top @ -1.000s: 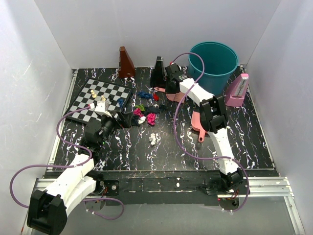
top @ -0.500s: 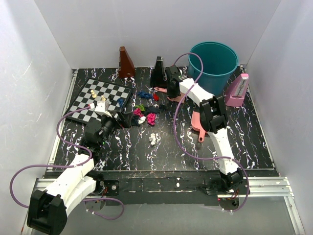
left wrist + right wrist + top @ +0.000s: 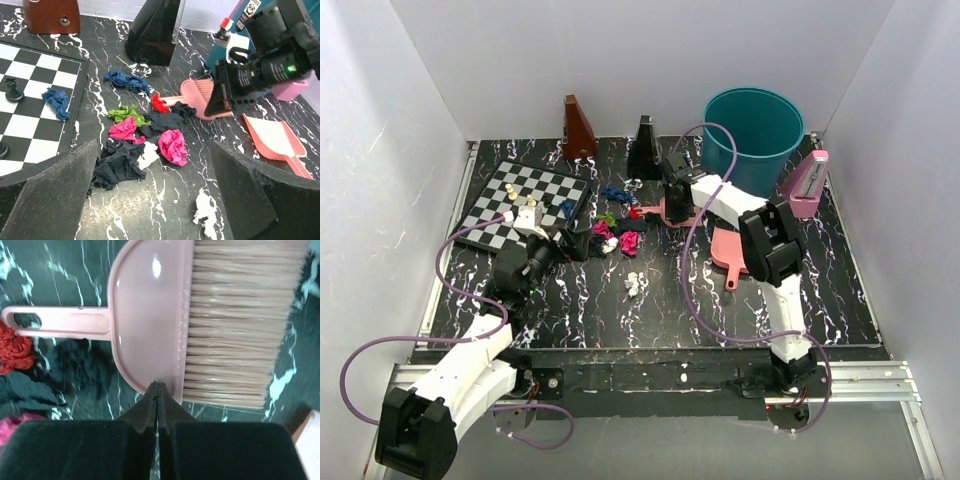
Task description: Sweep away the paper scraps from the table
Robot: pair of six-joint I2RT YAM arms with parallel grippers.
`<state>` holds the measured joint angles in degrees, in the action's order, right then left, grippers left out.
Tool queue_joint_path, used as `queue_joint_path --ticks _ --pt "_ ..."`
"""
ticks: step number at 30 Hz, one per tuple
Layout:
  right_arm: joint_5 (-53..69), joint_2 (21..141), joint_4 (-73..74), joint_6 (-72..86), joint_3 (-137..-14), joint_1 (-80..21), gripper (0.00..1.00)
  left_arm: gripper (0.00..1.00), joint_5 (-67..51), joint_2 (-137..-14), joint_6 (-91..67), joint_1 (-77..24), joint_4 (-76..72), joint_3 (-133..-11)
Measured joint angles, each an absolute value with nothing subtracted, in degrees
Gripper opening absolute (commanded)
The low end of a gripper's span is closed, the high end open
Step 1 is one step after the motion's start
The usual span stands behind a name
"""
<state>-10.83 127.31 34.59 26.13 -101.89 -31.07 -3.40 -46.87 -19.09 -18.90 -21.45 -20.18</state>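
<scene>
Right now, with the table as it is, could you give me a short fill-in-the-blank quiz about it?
1. One dark blue crumpled paper scrap lies on the black-and-white ____.
2. The left gripper has its jaws wide ____.
3. The right gripper, jaws shut, has its tips at the edge of the pink bristle ____.
4. The red paper wad lies by the tip of that tool's ____.
Missing words: chessboard; open; brush; handle.

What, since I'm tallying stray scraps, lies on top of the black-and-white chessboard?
One dark blue crumpled paper scrap, two black chess pieces and pale chess pieces. The left arm and its jaws hide the near corner of the board; anything there is unseen.
</scene>
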Motion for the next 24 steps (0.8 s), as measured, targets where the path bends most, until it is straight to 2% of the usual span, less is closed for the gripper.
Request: queue_joint_path --ticks 11,24 --pt "-10.63 108.38 29.32 26.94 -73.80 -35.35 0.01 0.98 -3.68 -47.18 -19.09 -18.90 -21.50 -20.18" --pt "-14.72 91.50 31.09 24.69 -59.09 -35.22 0.03 0.98 -13.32 -59.29 -17.98 -20.32 -23.75 -22.72"
